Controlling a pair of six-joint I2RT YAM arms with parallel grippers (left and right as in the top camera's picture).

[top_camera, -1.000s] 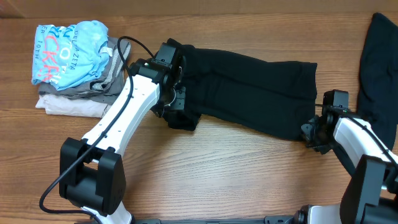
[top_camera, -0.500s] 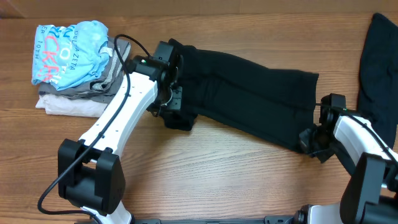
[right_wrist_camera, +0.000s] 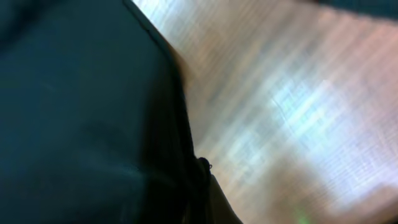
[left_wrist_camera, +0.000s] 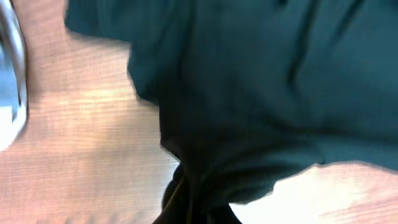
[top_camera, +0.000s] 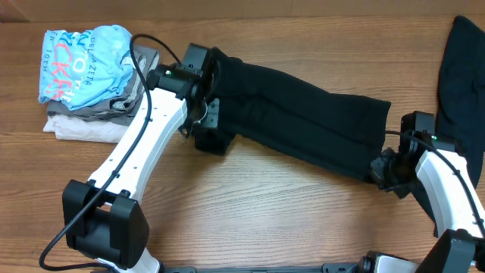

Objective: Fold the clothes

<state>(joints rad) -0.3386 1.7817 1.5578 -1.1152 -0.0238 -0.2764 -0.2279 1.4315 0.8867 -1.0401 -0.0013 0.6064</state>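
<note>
One garment (top_camera: 303, 121), clamped (left gripper (top_camera: 211, 135), right gripper (top_camera: 382, 168)).

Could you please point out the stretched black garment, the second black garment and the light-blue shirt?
stretched black garment (top_camera: 303, 125), overhead view, middle of the cloth.
second black garment (top_camera: 464, 83), overhead view, fabric by the right edge.
light-blue shirt (top_camera: 91, 64), overhead view, its lettered top.
</note>
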